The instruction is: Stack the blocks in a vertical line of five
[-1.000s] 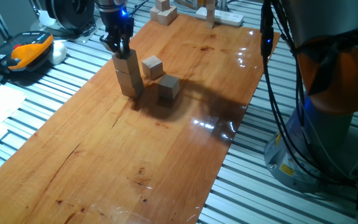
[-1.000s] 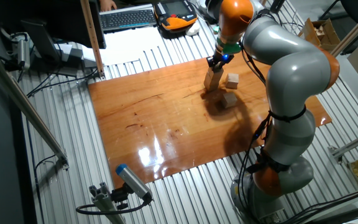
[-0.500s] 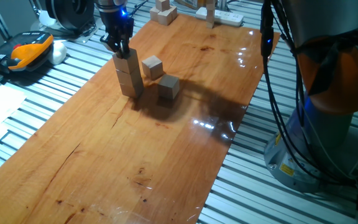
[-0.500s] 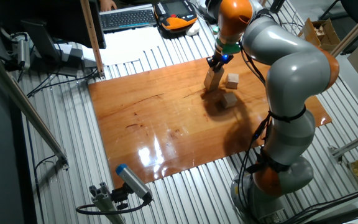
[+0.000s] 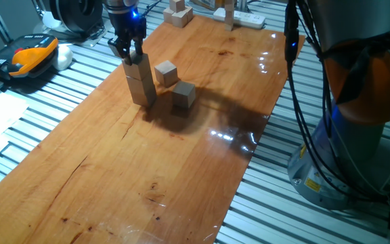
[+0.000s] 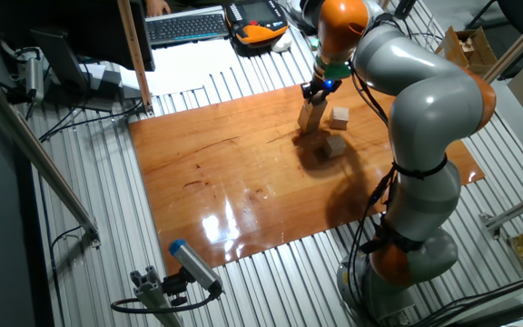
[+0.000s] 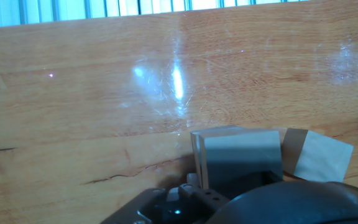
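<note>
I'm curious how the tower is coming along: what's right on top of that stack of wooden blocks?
The gripper sits right over the stack, which looks three blocks high. Its fingers hide the top block's upper face, so whether they touch or clamp it cannot be told. Two loose blocks lie beside.

The end effector (image 5: 130, 51) fingertips hide the stack's (image 5: 141, 85) top; whether they grip is unclear.

Light-tan blocks (image 5: 139, 80), glossy reddish-brown wooden board (image 5: 181, 149), black pincer (image 5: 126, 51), orange-and-grey arm (image 6: 407, 82).
</note>
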Robot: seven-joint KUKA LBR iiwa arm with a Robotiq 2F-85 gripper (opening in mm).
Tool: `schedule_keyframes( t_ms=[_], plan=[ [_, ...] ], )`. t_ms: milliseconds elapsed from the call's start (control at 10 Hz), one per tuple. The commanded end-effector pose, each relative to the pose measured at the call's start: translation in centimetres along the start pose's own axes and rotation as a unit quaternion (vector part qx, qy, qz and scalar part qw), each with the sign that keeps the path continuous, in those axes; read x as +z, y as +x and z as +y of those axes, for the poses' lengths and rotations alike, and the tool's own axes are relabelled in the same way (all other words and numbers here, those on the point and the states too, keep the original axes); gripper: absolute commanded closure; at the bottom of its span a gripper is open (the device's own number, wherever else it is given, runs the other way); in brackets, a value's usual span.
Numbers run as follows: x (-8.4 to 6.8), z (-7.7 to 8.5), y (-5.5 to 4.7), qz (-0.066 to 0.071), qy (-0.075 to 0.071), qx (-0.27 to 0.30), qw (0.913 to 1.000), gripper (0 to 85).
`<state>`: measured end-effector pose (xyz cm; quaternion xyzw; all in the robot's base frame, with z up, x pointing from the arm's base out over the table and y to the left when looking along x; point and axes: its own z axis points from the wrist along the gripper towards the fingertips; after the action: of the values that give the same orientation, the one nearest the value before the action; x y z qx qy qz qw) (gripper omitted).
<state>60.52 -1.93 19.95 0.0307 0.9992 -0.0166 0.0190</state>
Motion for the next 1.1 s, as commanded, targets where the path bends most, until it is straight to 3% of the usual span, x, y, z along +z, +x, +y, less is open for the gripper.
schedule_keyframes(
  t_ms=[0, 100, 400, 1000],
  plan=[
    [-0.02, -0.01, 0.03, 0.000, -0.002, -0.001, 1.0000, 34.0],
    [-0.05, -0.02, 0.11, 0.002, -0.004, -0.003, 1.0000, 34.0],
    [-0.06, -0.12, 0.18, 0.018, -0.018, -0.015, 0.9996, 85.0],
    [-0.07, -0.12, 0.21, 0.019, -0.015, -0.016, 0.9996, 85.0]
  ],
)
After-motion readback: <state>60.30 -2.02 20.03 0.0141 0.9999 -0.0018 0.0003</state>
